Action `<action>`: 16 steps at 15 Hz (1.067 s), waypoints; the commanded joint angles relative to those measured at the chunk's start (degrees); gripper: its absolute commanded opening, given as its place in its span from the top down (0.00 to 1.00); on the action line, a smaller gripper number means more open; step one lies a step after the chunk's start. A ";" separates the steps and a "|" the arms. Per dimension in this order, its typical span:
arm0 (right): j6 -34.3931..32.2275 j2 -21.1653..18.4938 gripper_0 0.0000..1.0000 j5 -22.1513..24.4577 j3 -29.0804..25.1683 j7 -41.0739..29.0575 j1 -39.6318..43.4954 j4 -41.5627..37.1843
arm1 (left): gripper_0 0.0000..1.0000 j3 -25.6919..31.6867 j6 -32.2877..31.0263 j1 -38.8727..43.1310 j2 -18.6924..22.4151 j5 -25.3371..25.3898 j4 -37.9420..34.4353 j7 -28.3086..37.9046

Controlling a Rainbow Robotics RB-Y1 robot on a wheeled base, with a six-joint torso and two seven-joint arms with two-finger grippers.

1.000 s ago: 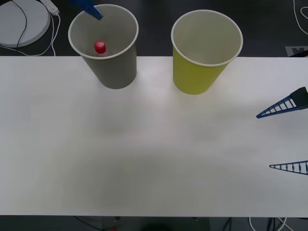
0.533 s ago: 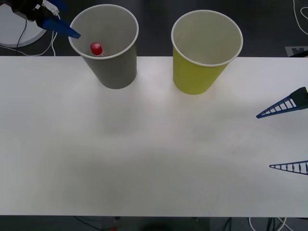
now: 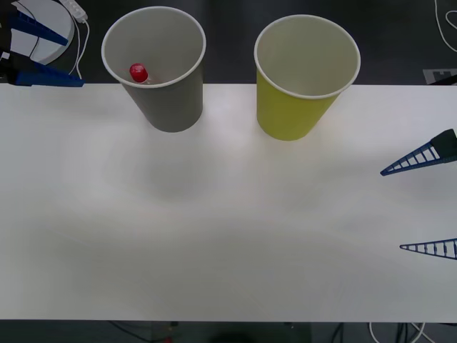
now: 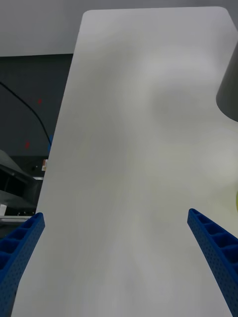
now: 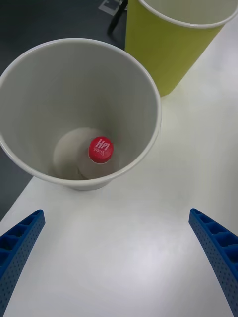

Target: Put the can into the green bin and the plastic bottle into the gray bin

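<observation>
The gray bin (image 3: 168, 100) stands upright at the back left of the white table, and the green bin (image 3: 293, 107) stands upright to its right. The plastic bottle (image 3: 138, 72) stands inside the gray bin, red cap up. From the left wrist, the bottle (image 5: 100, 150) rests on the floor of the gray bin (image 5: 44, 94), beside the green bin (image 5: 163, 54). My left gripper (image 3: 76, 63) hangs open and holds nothing, left of the gray bin; its fingers frame the table in the wrist view (image 5: 115, 215). My right gripper (image 3: 391, 211) waits open at the table's right edge (image 4: 115, 215). The can is out of view.
A round white device (image 3: 43, 28) with cables lies behind the table's back left corner. The wide white table (image 3: 214, 236) stretches in front of both bins. A cable (image 3: 446, 21) hangs at the back right, off the table.
My left gripper has drawn back from over the gray bin, leftward to the back left corner. The bottle's cap has shifted slightly left inside the bin. The right arm has not moved.
</observation>
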 commanded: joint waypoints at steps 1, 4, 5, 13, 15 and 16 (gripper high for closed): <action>0.00 0.00 0.00 0.00 0.00 0.00 0.00 0.00 | 0.00 10.55 -0.18 12.19 -0.57 0.48 -4.05 -4.71; 0.00 0.00 0.00 0.00 0.00 0.00 0.00 0.00 | 0.00 18.90 -3.87 21.34 -0.75 2.59 -6.07 -10.25; 0.00 0.00 0.00 0.00 0.00 0.00 0.00 0.00 | 0.00 20.83 -5.46 23.27 -0.66 3.12 -6.16 -11.92; 0.00 0.00 0.00 0.00 0.00 0.00 0.00 0.00 | 0.00 36.13 -11.96 43.04 -5.23 7.34 -9.59 -29.06; 0.00 0.00 0.00 0.00 0.00 0.00 0.00 0.00 | 0.00 39.20 -11.96 48.67 -6.46 7.34 -12.75 -33.01; 0.00 0.00 0.00 0.00 0.00 0.00 0.00 0.00 | 0.00 39.90 -11.96 50.60 -6.64 7.60 -13.72 -34.86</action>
